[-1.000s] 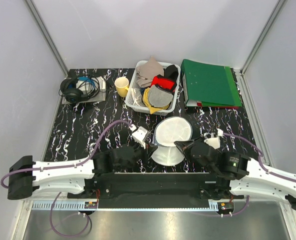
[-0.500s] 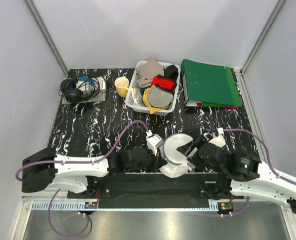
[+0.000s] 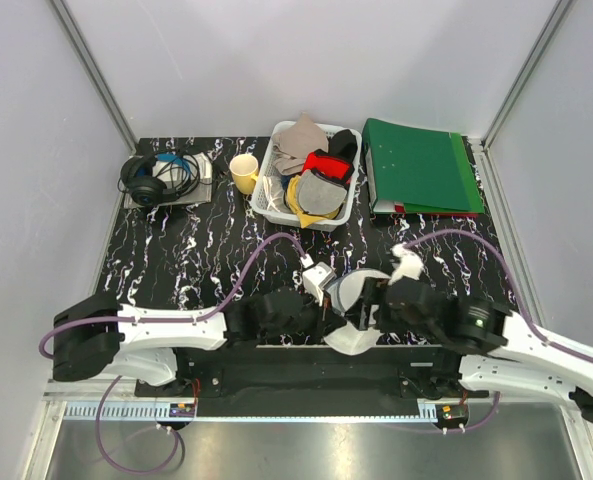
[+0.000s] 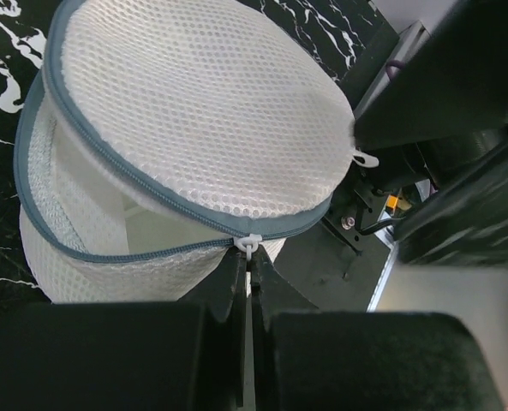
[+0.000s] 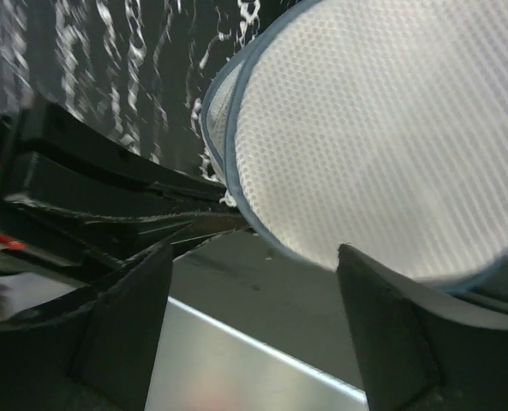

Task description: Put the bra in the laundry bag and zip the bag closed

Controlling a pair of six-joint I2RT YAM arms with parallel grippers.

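One laundry bag (image 4: 194, 111) is held up at 6 o'clock above the table (image 3: 176, 260), its zip partly undone. Of two grippers, the left gripper (image 4: 248, 257) at its 9 o'clock pinches the single zip pull (image 4: 248, 246). The right gripper (image 5: 255, 257) at 3 o'clock gapes wide. One basket (image 3: 266, 195) stands at 12 o'clock.

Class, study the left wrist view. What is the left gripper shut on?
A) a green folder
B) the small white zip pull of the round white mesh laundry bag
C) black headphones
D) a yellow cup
B: the left gripper pinches the small white zip pull at the grey rim of the round white mesh laundry bag.
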